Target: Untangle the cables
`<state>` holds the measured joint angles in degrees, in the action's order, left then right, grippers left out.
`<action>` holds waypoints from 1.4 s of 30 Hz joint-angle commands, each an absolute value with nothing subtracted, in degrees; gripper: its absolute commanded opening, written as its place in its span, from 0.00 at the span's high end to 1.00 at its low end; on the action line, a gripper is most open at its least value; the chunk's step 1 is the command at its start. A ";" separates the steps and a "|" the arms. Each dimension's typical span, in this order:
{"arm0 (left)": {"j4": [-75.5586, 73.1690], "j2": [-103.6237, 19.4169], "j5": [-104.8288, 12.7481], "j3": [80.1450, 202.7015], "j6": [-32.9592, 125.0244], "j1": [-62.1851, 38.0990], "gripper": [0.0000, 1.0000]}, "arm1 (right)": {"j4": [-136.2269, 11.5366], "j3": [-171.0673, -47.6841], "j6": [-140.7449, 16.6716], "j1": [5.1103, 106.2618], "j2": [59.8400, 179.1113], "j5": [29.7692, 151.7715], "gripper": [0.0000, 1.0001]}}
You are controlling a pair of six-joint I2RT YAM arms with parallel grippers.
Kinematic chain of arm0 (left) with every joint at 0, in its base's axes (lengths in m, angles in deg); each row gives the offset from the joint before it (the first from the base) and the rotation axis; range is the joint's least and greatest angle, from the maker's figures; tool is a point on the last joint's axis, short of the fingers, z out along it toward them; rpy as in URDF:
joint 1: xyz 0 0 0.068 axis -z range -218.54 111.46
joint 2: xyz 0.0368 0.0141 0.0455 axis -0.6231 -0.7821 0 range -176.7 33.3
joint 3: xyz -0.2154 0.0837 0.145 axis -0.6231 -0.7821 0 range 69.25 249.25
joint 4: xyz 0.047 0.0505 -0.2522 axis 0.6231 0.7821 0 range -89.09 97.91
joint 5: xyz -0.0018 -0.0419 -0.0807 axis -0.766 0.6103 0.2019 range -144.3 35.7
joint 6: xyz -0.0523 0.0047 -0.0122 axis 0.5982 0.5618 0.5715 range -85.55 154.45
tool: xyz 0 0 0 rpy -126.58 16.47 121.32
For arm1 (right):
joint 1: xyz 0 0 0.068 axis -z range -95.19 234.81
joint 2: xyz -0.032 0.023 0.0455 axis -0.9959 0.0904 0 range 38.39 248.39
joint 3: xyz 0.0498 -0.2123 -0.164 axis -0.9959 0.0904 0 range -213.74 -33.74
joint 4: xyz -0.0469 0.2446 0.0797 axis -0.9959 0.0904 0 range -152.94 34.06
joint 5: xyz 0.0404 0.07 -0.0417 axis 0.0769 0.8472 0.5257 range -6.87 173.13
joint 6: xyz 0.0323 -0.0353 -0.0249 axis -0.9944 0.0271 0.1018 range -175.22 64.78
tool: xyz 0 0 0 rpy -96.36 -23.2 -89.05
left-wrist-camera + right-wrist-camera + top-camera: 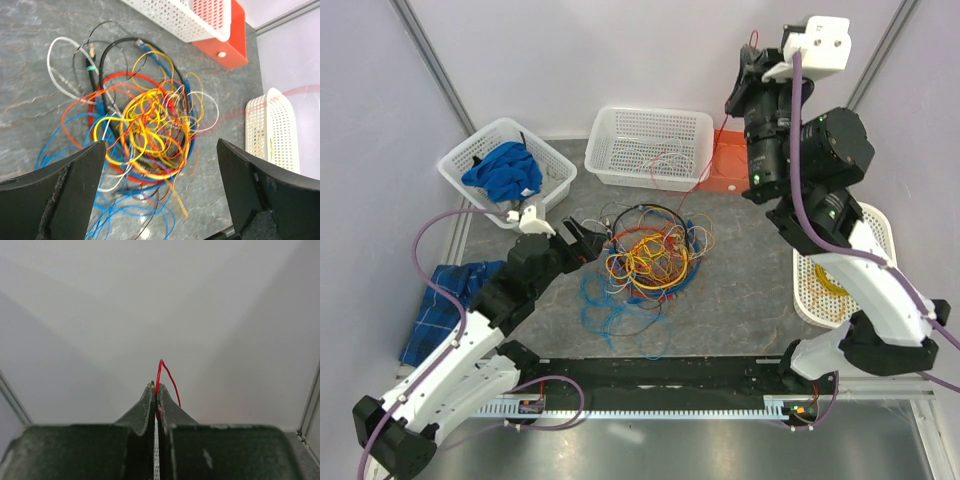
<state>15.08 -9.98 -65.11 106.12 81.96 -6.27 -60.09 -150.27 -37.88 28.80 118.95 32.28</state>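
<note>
The cables lie in a loose tangle of yellow, orange, red, blue, black and white loops on the grey tabletop. My left gripper hovers just left of the tangle, wide open with nothing between its fingers. In the left wrist view the cables fill the space ahead of the left gripper. My right gripper is raised high at the back right. It is shut on a thin red wire that loops above the right gripper tips. The red wire trails down towards the table.
A white basket with a blue cloth stands at the back left. Another white basket holding a few wires sits at the back middle beside an orange-red box. A third basket is at right; a plaid cloth at left.
</note>
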 commanded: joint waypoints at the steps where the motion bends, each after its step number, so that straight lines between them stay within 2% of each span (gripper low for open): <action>1: 18.84 -5.11 -64.06 102.84 80.60 -6.02 0.00 | -69.17 -158.18 -31.93 31.54 123.37 30.57 1.00; 5: 19.63 -2.65 -62.65 101.07 80.42 -6.02 0.00 | -70.94 -164.50 -35.08 36.99 129.08 32.58 1.00; 11: 20.51 -1.41 -57.65 98.96 80.16 -6.02 0.00 | -65.05 -173.47 -48.01 46.83 136.90 38.56 1.00; 16: 21.56 -0.63 -52.29 96.77 81.39 -6.02 0.00 | -63.03 -175.86 -54.60 54.11 141.22 42.52 1.00; 28: 21.56 1.40 -52.11 95.10 79.89 -6.02 0.00 | -60.21 -180.17 -79.82 72.93 150.80 58.69 1.00; 42: 19.72 0.87 -52.98 94.30 80.94 -6.02 0.00 | -71.81 -183.15 -87.39 76.20 153.97 64.59 1.00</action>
